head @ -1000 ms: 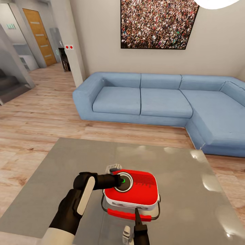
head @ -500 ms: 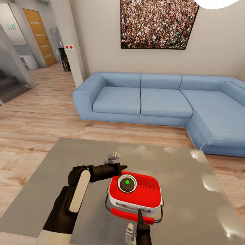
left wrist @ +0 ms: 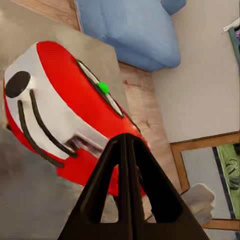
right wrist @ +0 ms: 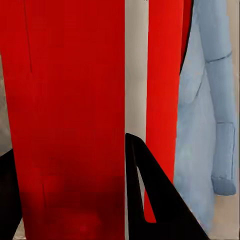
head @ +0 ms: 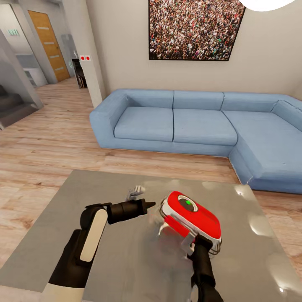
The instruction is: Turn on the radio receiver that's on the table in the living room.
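Observation:
The red radio receiver [head: 193, 217] is tilted up off the grey-taupe table [head: 96, 188], its round dial [head: 186, 204] with a green light facing up and to the left. My right gripper [head: 196, 246] holds it from below at its near edge, shut on the red handle, with one finger [right wrist: 145, 190] along the white trim. My left gripper [head: 149, 204] is shut and empty, a short way left of the radio and pointing at it. The left wrist view looks along the shut fingers [left wrist: 125, 165] at the radio [left wrist: 60, 105].
A blue sectional sofa [head: 188, 126] stands beyond the table under a framed crowd picture [head: 195, 29]. Light wood floor [head: 46, 147] runs left to a hallway with a wooden door [head: 46, 42] and stairs [head: 10, 105]. A white lamp [head: 268, 3] hangs at the top right.
My left gripper drew back from the dial to the left. The radio was lying flat; my right gripper has now taken it, swung it right and tilted it up off the table.

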